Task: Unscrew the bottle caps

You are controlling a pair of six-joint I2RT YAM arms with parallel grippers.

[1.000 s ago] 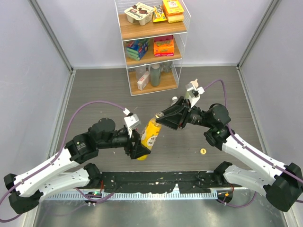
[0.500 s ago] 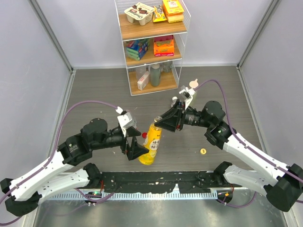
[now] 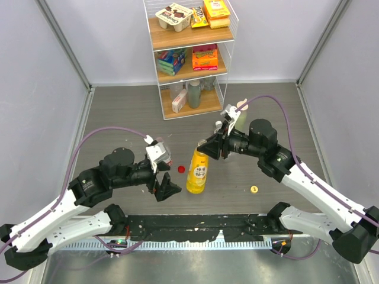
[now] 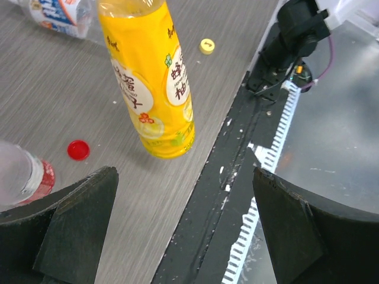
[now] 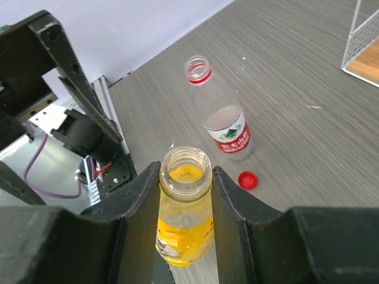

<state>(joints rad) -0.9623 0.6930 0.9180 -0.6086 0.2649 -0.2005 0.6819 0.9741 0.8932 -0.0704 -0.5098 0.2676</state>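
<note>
Juice bottle (image 3: 198, 171) upright — open mouth skyward

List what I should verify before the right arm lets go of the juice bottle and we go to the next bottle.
1. Juice bottle standing on the table: not ok, the right gripper still holds it in the air.
2. Its cap off: ok. The neck is open in the right wrist view, and the yellow cap lies apart from it.
3. Left gripper clear of the bottle: ok, open and beside it.
4. Right gripper released: not ok, its fingers sit against both sides of the neck.
5. Red-label bottle opened: ok, with the red cap lying beside it.
6. Blue-label bottle cap: cannot tell, its top is out of view.
</note>
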